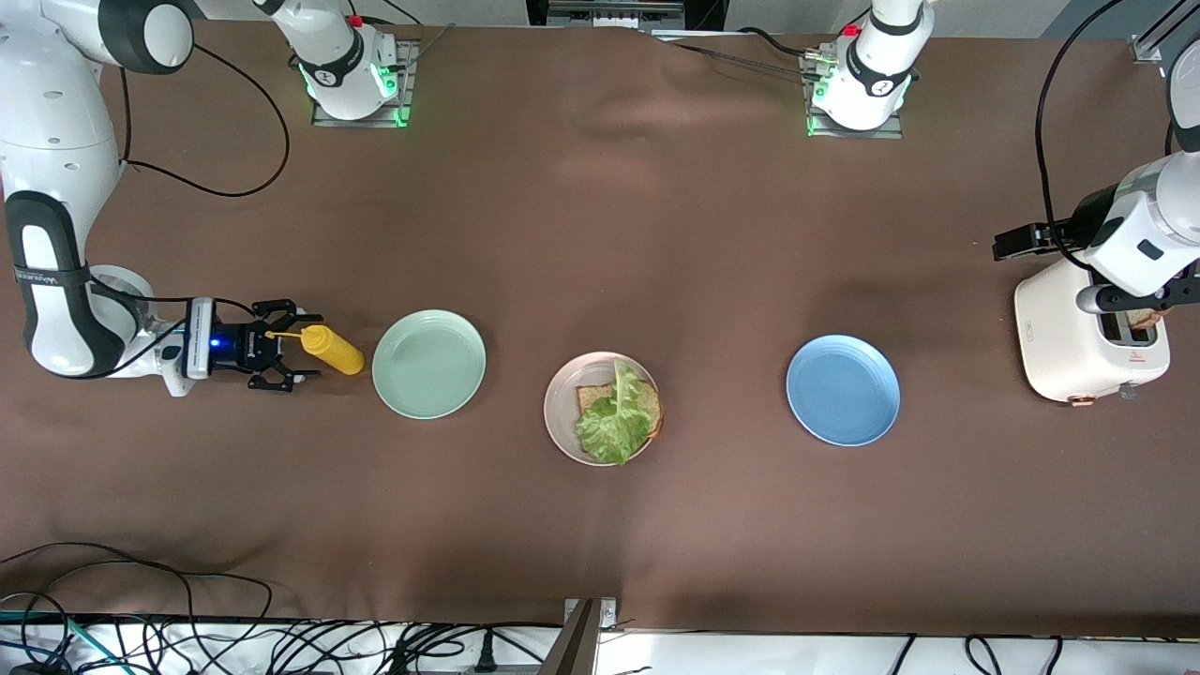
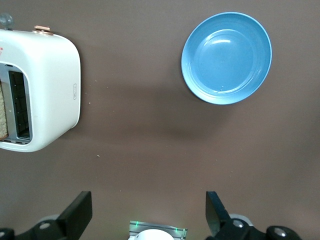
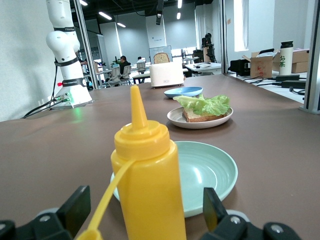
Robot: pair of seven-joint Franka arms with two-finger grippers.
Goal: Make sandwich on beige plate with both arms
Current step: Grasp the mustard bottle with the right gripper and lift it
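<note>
You're mid-build: the beige plate (image 1: 561,419), at mid worktop between the mint plate (image 1: 429,364) and the blue plate (image 1: 843,390), holds one bread slice (image 1: 592,398) w/ lettuce (image 1: 614,418) on top; no top slice yet. The second slice (image 2: 3,114) sits in the toaster (image 1: 1069,347) at the left arm's end. Left hand (image 2: 149,212) hangs over the toaster, fingers wide apart, holding nothing. Right hand (image 1: 289,347) is low at the mustard bottle (image 1: 331,349), fingers spread either side of it, not clamped. Next, I'd say: close on the bottle & sauce the lettuce, or pull the toast — line up w/ the slot first.
</note>
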